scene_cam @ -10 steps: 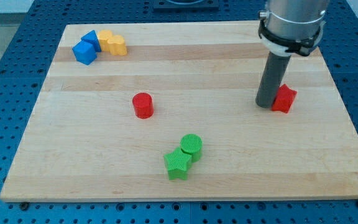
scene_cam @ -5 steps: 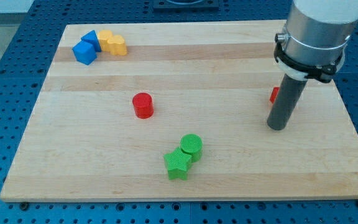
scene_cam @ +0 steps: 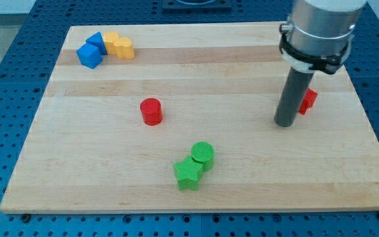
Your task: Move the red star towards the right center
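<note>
Red star [scene_cam: 309,99]: right centre of the frame, partly hidden behind the rod. Tip [scene_cam: 283,123]: on the wooden board [scene_cam: 242,164], just lower left of the star. No jaws; plain rod. Also 1 red cylinder [scene_cam: 151,111], centre left.

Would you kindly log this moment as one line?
my tip: just left-below red star | star: partly hidden by rod, near board's right edge | other blocks: apart
</note>
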`<action>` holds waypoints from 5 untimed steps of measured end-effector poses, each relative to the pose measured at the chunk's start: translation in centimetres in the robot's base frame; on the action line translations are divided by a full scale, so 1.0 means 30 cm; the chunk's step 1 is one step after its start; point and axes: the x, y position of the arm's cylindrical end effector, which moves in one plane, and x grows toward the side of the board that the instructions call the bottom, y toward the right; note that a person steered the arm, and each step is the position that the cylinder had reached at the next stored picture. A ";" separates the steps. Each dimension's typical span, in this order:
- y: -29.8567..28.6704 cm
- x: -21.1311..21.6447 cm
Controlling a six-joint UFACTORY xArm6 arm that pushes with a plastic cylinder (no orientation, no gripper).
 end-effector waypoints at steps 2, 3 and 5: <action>0.006 -0.177; 0.023 -0.177; 0.050 -0.177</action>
